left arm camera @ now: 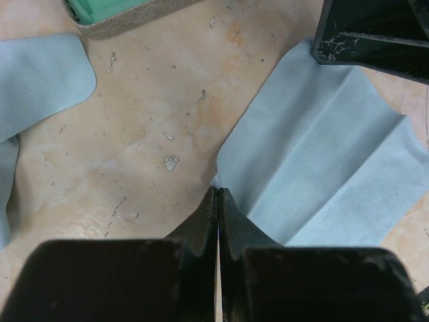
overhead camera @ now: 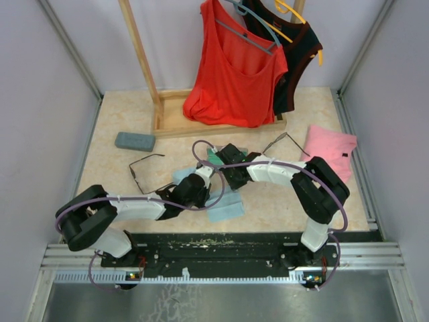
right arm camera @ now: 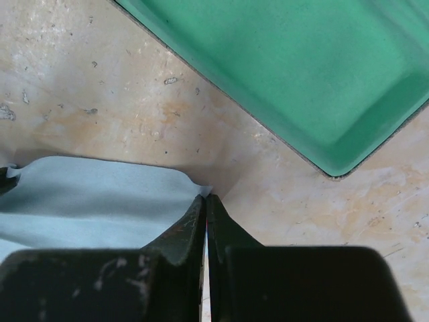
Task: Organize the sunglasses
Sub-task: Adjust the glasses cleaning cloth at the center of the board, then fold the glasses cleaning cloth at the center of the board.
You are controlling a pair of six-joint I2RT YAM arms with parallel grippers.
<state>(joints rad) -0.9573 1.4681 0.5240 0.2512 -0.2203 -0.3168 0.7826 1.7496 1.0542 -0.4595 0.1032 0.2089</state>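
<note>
My left gripper (left arm camera: 218, 196) and right gripper (right arm camera: 206, 199) were clenched; the left sunglasses (overhead camera: 144, 168) and the right sunglasses (overhead camera: 285, 141) showed thin dark wire frames.

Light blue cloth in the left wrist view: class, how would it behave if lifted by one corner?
Probably floppy: the cloth shows soft fold creases, so it should drape. Likely very light, being thin and lying flat on the table. Its matte surface suggests little slipping.

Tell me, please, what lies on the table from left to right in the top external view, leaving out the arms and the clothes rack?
Grey case, first pair of sunglasses, light blue cloth, second pair of sunglasses, pink fabric pouch. The grey case lies just above the first pair.
</note>
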